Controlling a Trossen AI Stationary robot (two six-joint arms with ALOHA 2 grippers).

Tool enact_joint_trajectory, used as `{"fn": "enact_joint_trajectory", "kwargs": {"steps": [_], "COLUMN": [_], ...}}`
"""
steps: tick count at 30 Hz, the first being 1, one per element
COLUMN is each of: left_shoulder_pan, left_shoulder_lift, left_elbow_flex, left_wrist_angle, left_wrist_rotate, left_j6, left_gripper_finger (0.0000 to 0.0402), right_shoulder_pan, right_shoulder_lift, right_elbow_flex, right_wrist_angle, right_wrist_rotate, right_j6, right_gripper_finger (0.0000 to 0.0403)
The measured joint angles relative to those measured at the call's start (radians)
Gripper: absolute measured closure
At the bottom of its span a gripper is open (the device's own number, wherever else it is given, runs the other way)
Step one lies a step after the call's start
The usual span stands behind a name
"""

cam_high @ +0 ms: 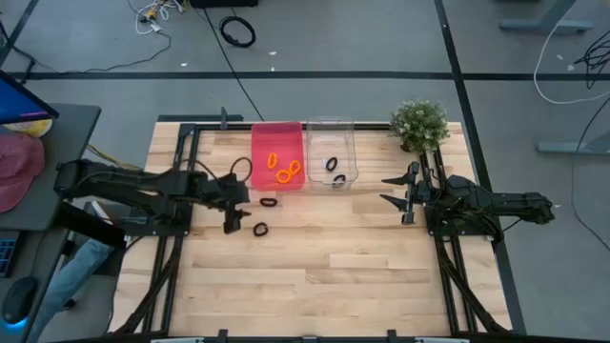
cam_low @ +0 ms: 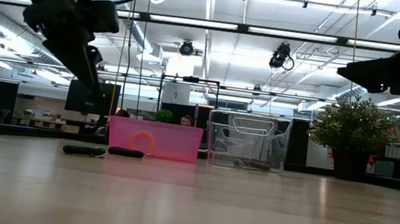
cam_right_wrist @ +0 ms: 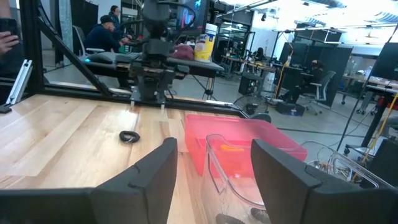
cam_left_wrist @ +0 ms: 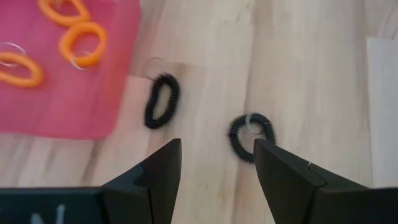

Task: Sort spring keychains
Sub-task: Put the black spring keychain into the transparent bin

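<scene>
Two black spring keychains lie flat on the bare table: one (cam_high: 268,201) (cam_left_wrist: 161,101) close to the pink bin (cam_high: 277,157), the other (cam_high: 260,229) (cam_left_wrist: 250,135) nearer the table's near edge. Several orange keychains (cam_left_wrist: 84,43) lie in the pink bin. Two black ones (cam_high: 331,164) lie in the clear bin (cam_high: 331,151). My left gripper (cam_high: 238,205) (cam_left_wrist: 217,158) is open and hangs above the table, just left of the two loose black keychains, touching nothing. My right gripper (cam_high: 385,189) (cam_right_wrist: 214,155) is open and raised to the right of the clear bin.
A potted plant (cam_high: 419,124) stands at the table's far right corner, behind my right arm. The two bins stand side by side at the far middle. Bare wooden table (cam_high: 324,276) stretches across the near half. People sit in the room beyond the table.
</scene>
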Motion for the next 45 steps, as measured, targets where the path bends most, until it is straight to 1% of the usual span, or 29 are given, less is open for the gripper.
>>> {"fn": "enact_joint_trajectory", "kwargs": {"steps": [7, 9, 13, 17, 24, 29, 31, 40, 43, 45], "left_shoulder_pan": [-0.112, -0.138, -0.168, -0.170, -0.136, -0.123, -0.121, -0.122, -0.121, -0.122], "left_shoulder_lift": [0.049, 0.083, 0.173, 0.269, 0.405, 0.478, 0.488, 0.489, 0.490, 0.490], "left_elbow_flex": [-0.014, -0.014, -0.014, -0.014, -0.014, -0.010, -0.010, -0.003, -0.003, -0.003], "left_wrist_angle": [0.028, 0.036, 0.103, 0.154, 0.182, 0.258, 0.275, 0.279, 0.279, 0.281], "left_wrist_rotate": [-0.064, -0.066, -0.101, -0.102, -0.126, -0.098, -0.075, -0.073, -0.058, -0.049], "left_j6": [-0.093, -0.111, -0.114, -0.089, -0.095, -0.098, -0.096, -0.093, -0.091, -0.083], "left_gripper_finger": [0.0197, 0.0197, 0.0197, 0.0197, 0.0198, 0.0198, 0.0198, 0.0200, 0.0217, 0.0246], "right_shoulder_pan": [0.000, 0.000, 0.000, 0.000, 0.000, 0.000, 0.000, 0.000, 0.000, 0.000], "right_shoulder_lift": [0.000, 0.000, 0.000, 0.000, 0.000, 0.000, 0.000, 0.000, 0.000, 0.000], "right_elbow_flex": [0.000, 0.000, 0.000, 0.000, 0.000, 0.000, 0.000, 0.000, 0.000, 0.000], "right_wrist_angle": [0.000, 0.000, 0.000, 0.000, 0.000, 0.000, 0.000, 0.000, 0.000, 0.000], "right_wrist_rotate": [0.000, 0.000, 0.000, 0.000, 0.000, 0.000, 0.000, 0.000, 0.000, 0.000], "right_j6": [0.000, 0.000, 0.000, 0.000, 0.000, 0.000, 0.000, 0.000, 0.000, 0.000], "right_gripper_finger": [0.0195, 0.0195, 0.0195, 0.0195, 0.0195, 0.0195, 0.0195, 0.0195, 0.0195, 0.0195]}}
